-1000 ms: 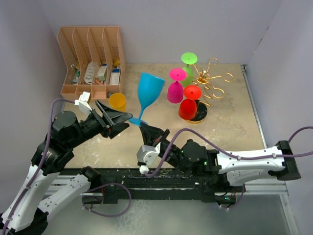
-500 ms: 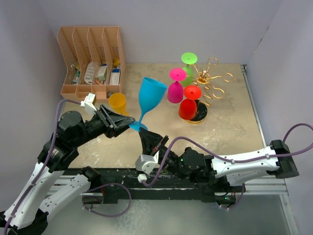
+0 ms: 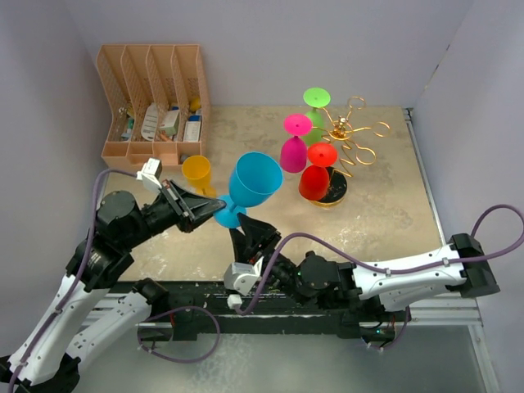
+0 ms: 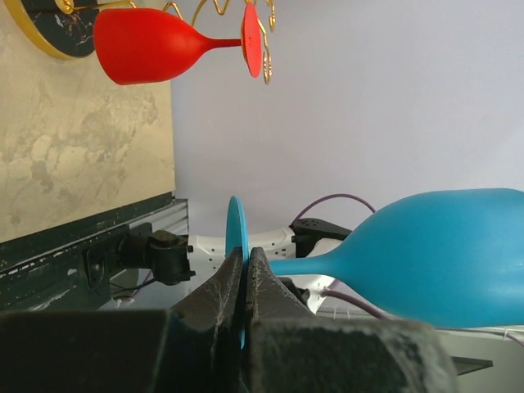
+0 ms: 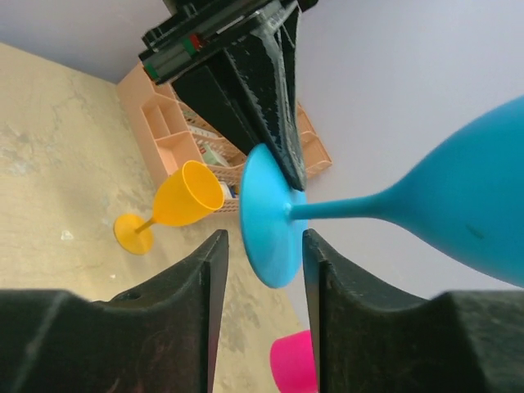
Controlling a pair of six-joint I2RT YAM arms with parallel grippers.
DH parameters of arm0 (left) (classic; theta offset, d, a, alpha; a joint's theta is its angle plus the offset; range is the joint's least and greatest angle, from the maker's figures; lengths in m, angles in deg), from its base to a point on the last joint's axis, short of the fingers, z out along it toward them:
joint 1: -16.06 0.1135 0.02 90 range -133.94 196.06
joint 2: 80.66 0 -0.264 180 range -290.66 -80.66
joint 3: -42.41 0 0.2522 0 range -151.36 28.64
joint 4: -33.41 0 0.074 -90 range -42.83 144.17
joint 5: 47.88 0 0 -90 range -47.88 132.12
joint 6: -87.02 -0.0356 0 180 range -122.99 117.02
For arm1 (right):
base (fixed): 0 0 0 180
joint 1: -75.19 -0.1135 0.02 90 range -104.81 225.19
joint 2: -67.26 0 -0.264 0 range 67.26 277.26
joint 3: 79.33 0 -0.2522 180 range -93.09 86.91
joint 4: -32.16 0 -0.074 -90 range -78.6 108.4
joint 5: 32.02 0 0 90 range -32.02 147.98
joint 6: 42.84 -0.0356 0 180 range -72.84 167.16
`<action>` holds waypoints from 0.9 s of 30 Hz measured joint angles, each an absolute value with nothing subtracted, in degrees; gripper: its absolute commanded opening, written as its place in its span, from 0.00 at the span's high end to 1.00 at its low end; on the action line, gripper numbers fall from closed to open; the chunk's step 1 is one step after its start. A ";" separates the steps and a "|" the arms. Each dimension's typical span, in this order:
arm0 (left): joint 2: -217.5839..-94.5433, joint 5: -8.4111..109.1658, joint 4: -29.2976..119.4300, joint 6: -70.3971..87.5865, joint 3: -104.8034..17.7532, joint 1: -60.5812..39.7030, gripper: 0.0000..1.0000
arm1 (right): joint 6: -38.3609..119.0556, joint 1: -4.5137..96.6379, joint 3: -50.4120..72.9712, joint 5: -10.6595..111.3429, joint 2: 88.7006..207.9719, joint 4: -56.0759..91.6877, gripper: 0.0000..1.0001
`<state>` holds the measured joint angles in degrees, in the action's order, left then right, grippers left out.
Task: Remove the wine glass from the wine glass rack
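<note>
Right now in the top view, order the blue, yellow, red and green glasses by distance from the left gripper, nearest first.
1. Blue glass, foot in the left gripper.
2. Yellow glass, just behind, left.
3. Red glass, right, on the rack.
4. Green glass, far back right.

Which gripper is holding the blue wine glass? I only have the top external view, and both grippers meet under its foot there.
Observer: The left wrist view shows the left gripper shut on the blue wine glass, with the foot disc pinched edge-on.
Operator: Is the right one gripping it too?
Observer: No. In the right wrist view the right gripper is open, and the foot sits in the space between its two sides.
Operator: Where on the foot is the left one pinching?
Observer: At the rim, away from the stem. The right wrist view shows that side clearly.
</note>
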<state>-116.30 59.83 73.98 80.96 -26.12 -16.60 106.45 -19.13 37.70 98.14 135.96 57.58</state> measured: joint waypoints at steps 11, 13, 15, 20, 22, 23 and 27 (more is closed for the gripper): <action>-111.22 54.28 73.41 78.84 -19.47 -16.60 1.00 | 85.07 -23.18 23.95 103.52 129.12 26.00 0.47; -109.06 52.60 73.65 78.36 -18.14 -16.60 1.00 | 79.06 -23.33 18.23 103.54 129.17 18.06 0.48; -105.72 50.85 74.50 77.96 -16.89 -16.60 1.00 | 73.01 -23.33 12.59 103.63 129.56 9.82 0.48; -97.72 46.74 78.15 77.22 -15.63 -16.60 1.00 | 61.69 -23.33 1.92 103.48 132.88 -6.75 0.48; -94.74 45.23 80.14 76.91 -15.58 -16.60 1.00 | 58.78 -23.33 -0.98 103.24 134.63 -11.47 0.48; -93.17 44.44 81.28 76.83 -15.58 -16.60 1.00 | 57.60 -23.33 -2.19 102.98 135.39 -13.35 0.48; -88.12 41.78 85.85 76.39 -15.47 -16.60 1.00 | 54.19 -23.33 -6.14 100.48 137.16 -18.37 0.43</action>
